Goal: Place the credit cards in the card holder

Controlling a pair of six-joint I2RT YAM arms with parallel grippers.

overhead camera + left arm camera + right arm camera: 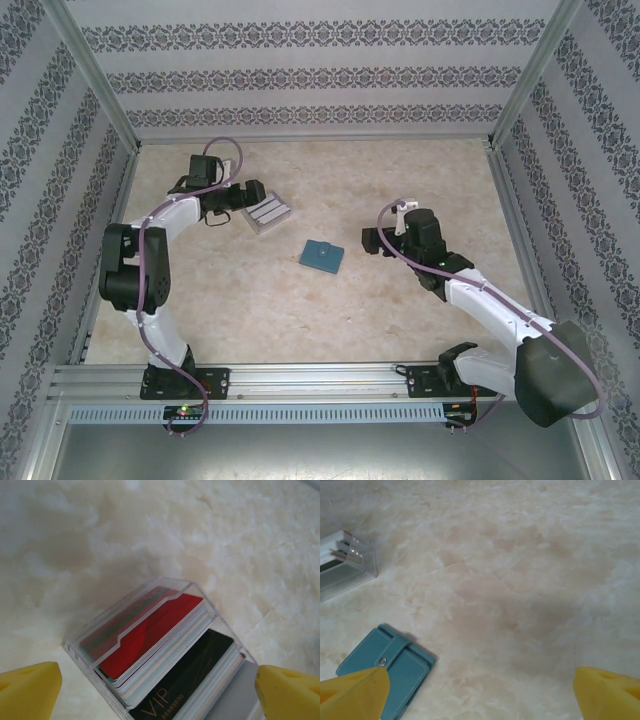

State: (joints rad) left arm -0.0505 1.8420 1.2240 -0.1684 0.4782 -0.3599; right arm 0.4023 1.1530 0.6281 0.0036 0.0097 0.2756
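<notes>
The credit cards stand in a clear plastic three-slot stand [118, 635]: a red card [160, 625] in front of a pale stack, a dark card [190, 675] lettered VIP, and a grey card [235, 697]. My left gripper [160, 695] hovers open right over the stand, its yellow fingertips [30, 690] well apart on either side. The card holder [322, 256], a teal wallet with a round snap, lies shut in mid-table. My right gripper [372, 241] is open just right of it, with bare table between its fingers; the card holder [385, 672] lies by its left fingertip.
The clear stand [268, 214] sits at the back left of the marble-patterned table [400, 170], with its end [345, 562] at the upper left of the right wrist view. Patterned walls and metal rails enclose the table on three sides.
</notes>
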